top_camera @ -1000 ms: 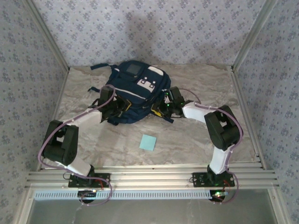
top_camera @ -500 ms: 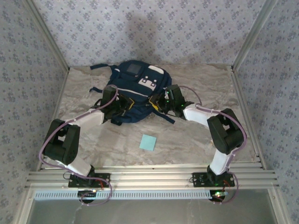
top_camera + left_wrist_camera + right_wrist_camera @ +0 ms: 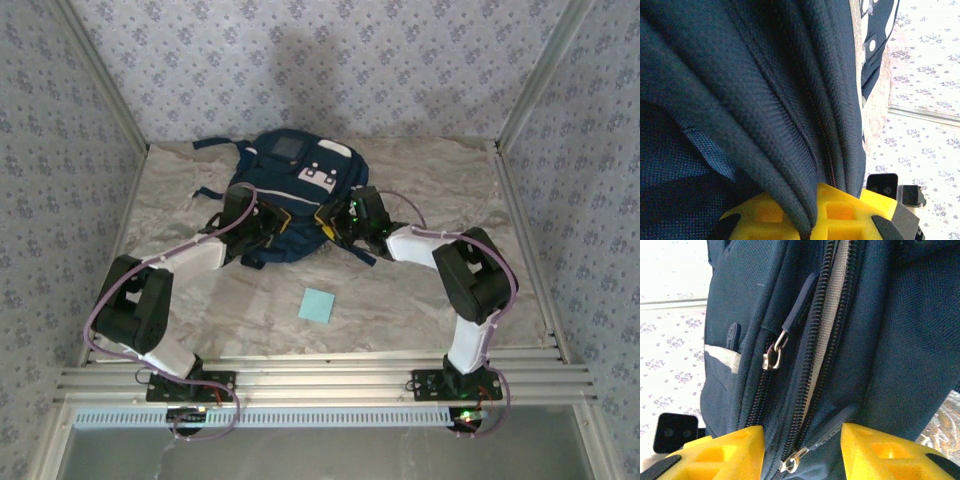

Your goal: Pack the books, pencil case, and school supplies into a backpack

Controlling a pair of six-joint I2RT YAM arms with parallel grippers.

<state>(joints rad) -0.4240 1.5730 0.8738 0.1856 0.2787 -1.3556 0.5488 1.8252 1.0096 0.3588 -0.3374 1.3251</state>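
The navy backpack (image 3: pixel 292 190) lies at the back of the table, front patches up. My left gripper (image 3: pixel 262 226) is at its left lower side; in the left wrist view its yellow fingers (image 3: pixel 840 212) are shut on a fold of the backpack's fabric (image 3: pixel 765 125). My right gripper (image 3: pixel 341 220) is against the right side, open, with a zipper pull (image 3: pixel 832 432) and its metal slider (image 3: pixel 794 463) between the yellow fingers (image 3: pixel 722 452). The zip above gapes a little, showing pale lining (image 3: pixel 832 315). The light-blue pad (image 3: pixel 317 305) lies on the table in front. The books and pencil case are out of view.
A second zipper slider with a dark pull (image 3: pixel 774 356) sits on the neighbouring zip. Dark straps (image 3: pixel 362 250) trail from the backpack's left side. Patterned walls close in the marble table (image 3: pixel 450 190) on three sides; a metal rail (image 3: pixel 320 375) runs along the front edge.
My right gripper has moved left against the backpack and its jaws have widened. The left gripper, still holding fabric, has shifted slightly right and back, and the backpack's lower end has bunched narrower.
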